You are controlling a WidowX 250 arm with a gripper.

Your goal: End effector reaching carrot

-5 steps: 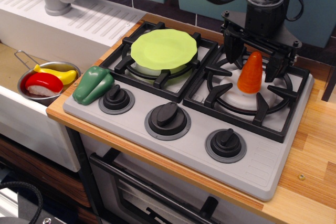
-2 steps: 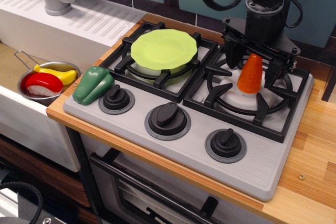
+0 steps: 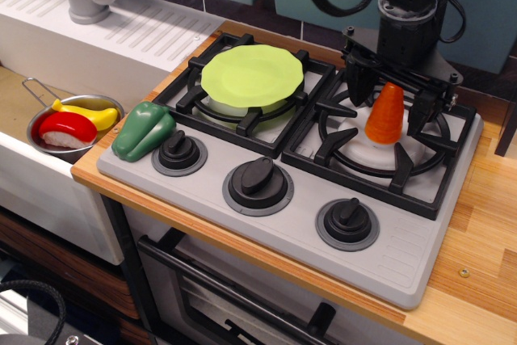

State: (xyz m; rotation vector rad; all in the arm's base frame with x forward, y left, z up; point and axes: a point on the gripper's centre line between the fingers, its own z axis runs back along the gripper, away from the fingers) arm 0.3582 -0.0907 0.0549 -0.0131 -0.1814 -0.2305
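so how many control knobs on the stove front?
3, in a row along the grey panel: left knob beside the green pepper, middle knob, right knob below the carrot burner. None look hidden.

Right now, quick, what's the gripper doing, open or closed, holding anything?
Gripper: open, fingers spread on either side of the upright carrot on the right burner, not clamped on it; holding nothing.
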